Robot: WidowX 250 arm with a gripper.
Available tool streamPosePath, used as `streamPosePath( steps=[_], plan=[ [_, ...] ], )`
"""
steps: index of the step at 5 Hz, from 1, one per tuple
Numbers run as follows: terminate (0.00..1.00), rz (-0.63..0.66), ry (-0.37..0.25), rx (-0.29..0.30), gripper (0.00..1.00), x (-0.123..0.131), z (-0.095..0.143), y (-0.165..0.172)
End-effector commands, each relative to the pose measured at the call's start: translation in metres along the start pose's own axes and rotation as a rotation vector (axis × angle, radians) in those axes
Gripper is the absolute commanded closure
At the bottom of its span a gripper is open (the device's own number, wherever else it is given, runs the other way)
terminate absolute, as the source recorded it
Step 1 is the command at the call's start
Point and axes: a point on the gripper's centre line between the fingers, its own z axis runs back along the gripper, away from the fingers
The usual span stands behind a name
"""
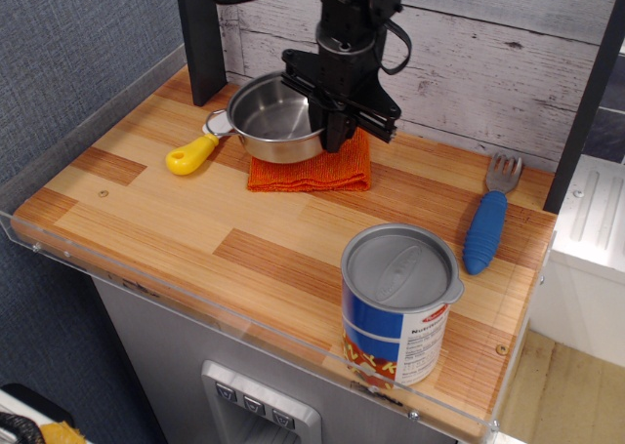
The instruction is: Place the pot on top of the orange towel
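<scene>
The small shiny steel pot [273, 120] is over the left part of the orange towel [311, 171], at the back of the wooden table. I cannot tell whether it rests on the cloth or hangs just above it. My black gripper [337, 127] comes down from above and is shut on the pot's right rim. One wire handle shows at the pot's left. The towel's front strip and right edge stay visible; the rest is hidden under the pot and the gripper.
A yellow-handled utensil [190, 155] lies left of the towel. A blue-and-white can [398, 302] with a grey lid stands near the front right edge. A blue-handled fork [488, 218] lies at the right. A dark post [200, 34] stands at the back left.
</scene>
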Motion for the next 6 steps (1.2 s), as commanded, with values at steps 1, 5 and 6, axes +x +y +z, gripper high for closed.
streamPosePath(
  steps=[1,5,6],
  plan=[
    [0.00,-0.009,-0.020,0.009,1.00,0.011,0.002,0.005],
    [0.00,0.063,-0.125,-0.039,0.00,0.008,0.029,0.015],
    [0.00,0.093,-0.133,-0.059,0.00,-0.002,0.042,0.019]
  ],
)
